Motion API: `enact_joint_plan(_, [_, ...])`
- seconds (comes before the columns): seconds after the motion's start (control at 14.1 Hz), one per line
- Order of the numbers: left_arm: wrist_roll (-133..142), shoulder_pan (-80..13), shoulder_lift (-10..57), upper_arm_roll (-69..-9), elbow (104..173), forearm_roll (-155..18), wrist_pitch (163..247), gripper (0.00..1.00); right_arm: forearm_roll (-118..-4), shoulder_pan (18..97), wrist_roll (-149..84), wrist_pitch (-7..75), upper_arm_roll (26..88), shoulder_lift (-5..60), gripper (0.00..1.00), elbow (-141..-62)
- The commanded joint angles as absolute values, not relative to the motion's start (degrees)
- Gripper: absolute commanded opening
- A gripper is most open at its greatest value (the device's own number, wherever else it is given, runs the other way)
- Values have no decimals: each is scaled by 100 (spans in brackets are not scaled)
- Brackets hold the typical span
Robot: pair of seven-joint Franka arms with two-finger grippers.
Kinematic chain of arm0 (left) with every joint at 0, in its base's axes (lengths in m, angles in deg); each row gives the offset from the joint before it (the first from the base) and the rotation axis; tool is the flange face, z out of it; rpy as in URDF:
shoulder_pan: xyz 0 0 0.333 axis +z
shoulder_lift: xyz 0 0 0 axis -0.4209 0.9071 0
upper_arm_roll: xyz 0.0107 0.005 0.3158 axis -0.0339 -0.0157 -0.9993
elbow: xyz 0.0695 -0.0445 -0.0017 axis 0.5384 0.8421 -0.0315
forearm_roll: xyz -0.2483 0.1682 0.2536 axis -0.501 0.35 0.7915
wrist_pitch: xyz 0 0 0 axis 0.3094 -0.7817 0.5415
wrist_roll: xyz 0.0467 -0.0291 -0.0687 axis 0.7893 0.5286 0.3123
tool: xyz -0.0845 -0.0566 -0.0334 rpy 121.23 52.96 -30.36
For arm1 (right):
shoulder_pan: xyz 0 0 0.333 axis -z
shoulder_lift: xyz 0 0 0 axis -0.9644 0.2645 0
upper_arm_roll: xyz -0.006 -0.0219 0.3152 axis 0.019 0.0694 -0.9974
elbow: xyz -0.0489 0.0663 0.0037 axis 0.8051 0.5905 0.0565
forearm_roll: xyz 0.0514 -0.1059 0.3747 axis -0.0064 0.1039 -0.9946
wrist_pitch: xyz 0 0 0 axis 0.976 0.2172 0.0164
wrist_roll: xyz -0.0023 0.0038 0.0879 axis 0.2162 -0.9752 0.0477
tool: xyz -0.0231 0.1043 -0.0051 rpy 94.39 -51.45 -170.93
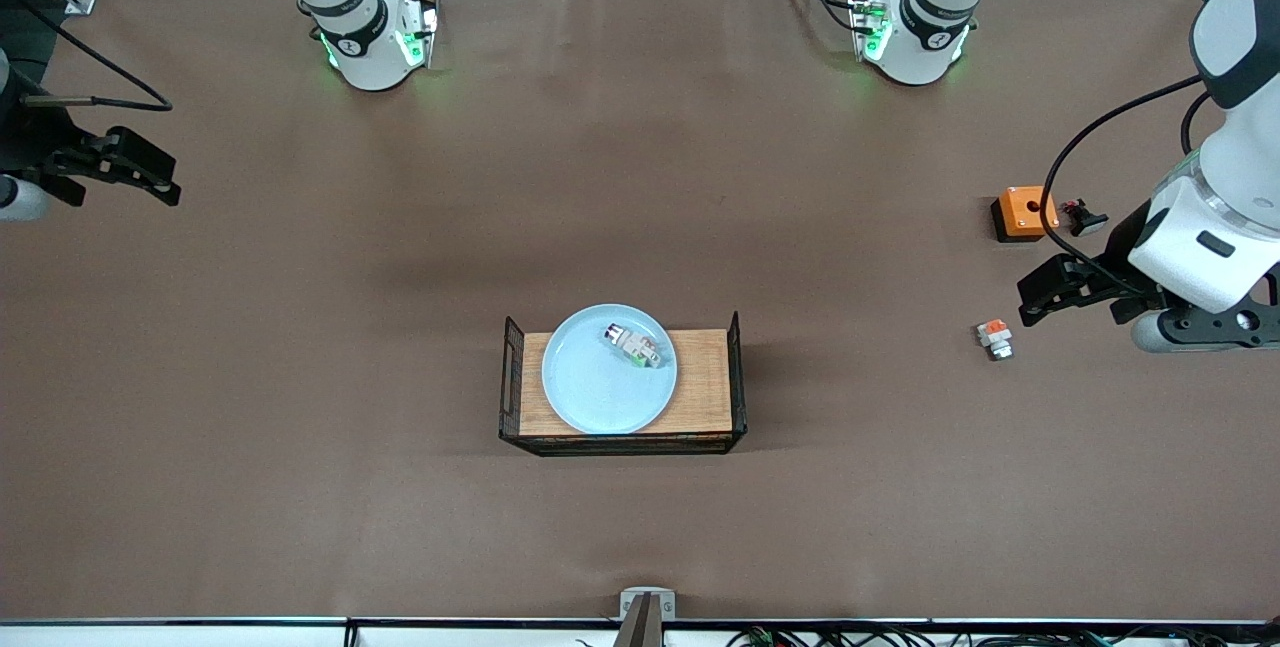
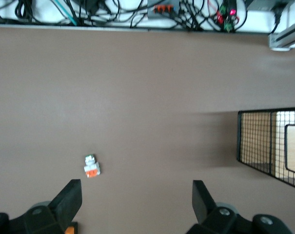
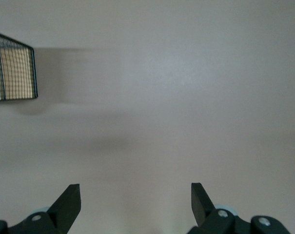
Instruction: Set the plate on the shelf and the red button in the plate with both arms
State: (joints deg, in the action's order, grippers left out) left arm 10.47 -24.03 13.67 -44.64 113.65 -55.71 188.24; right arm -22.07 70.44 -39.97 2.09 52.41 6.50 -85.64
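Pale blue and faintly ringed, the round plate (image 1: 600,382) sits on a wooden tray (image 1: 705,387) near the middle of the table, covering about half the tray's width. On the plate, toward its edge away from the front camera, lies the red button (image 1: 632,344), a tiny part with a whitish body and a green end; its red cap is hard to make out.

One plate, one tray and one button are in sight, plus three loose parts toward the left arm's end of the table: an orange box (image 1: 1022,213) with a hole, a small dark part (image 1: 1083,217) just beside it, and a small white part (image 1: 995,338) with an orange top, nearer the front camera.

Brown paper covers the table (image 1: 400,327); cables run along its edge nearest the camera.

Both arms are moving. The left gripper (image 2: 136,200) hangs over bare table near the white part, fingers spread and holding nothing. The right gripper (image 3: 135,201) hangs over the right arm's end of the table, likewise spread and unloaded.
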Motion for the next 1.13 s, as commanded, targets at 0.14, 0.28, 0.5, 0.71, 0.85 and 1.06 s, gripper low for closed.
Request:
enact_joint_plan(0.14, [828, -2129, 902, -4485, 12158, -5686, 19169, 100, -2196, 6992, -3954, 99, 5202, 659, 100, -8534])
enact_joint_plan(0.28, [819, -1902, 972, -4485, 12132, -5730, 19152, 100, -2196, 6983, -3972, 99, 5202, 659, 100, -8525])
enact_joint_plan(0.5, [610, -1821, 981, -4476, 12132, -5739, 19161, 100, -2205, 6983, -3972, 99, 5202, 659, 100, -8534])
enact_joint_plan(0.71, [600, -1821, 981, -4476, 12123, -5739, 19178, 100, -2196, 6983, -3972, 99, 5202, 659, 100, -8534])
enact_joint_plan(0.85, [774, -1848, 972, -4450, 12123, -5922, 19170, 100, -2196, 6983, -3972, 108, 5202, 659, 100, -8534])
enact_joint_plan(1.06, [1363, -1883, 946, -4415, 12123, -5977, 19152, 100, -2196, 6983, -3972, 108, 5202, 668, 100, -8534])
